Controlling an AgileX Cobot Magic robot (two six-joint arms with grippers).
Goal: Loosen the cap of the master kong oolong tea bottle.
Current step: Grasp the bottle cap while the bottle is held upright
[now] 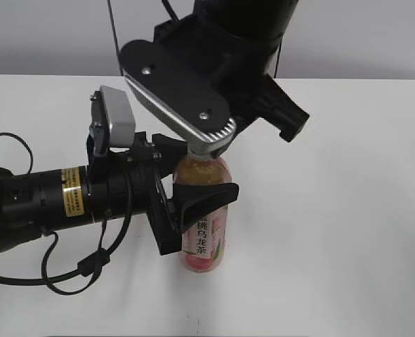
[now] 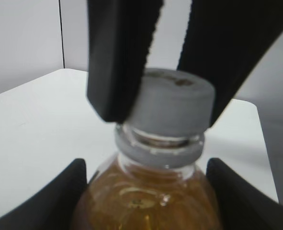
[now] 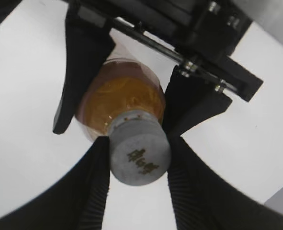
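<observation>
The master kong oolong tea bottle (image 1: 206, 235) stands upright on the white table, amber tea inside, pink peach label with black characters. My left gripper (image 1: 193, 179) reaches in from the left and is shut on the bottle's shoulder (image 2: 146, 201). My right gripper (image 1: 206, 151) comes down from above and is shut on the white cap (image 3: 139, 155), which shows a dark printed mark on top. In the left wrist view the cap (image 2: 172, 103) sits between the right gripper's black fingers. In the exterior view the cap is hidden by the right gripper.
The white table (image 1: 347, 210) spreads around the bottle. A grey wall runs behind it. The left arm's black body and cables (image 1: 45, 203) lie along the table's left side.
</observation>
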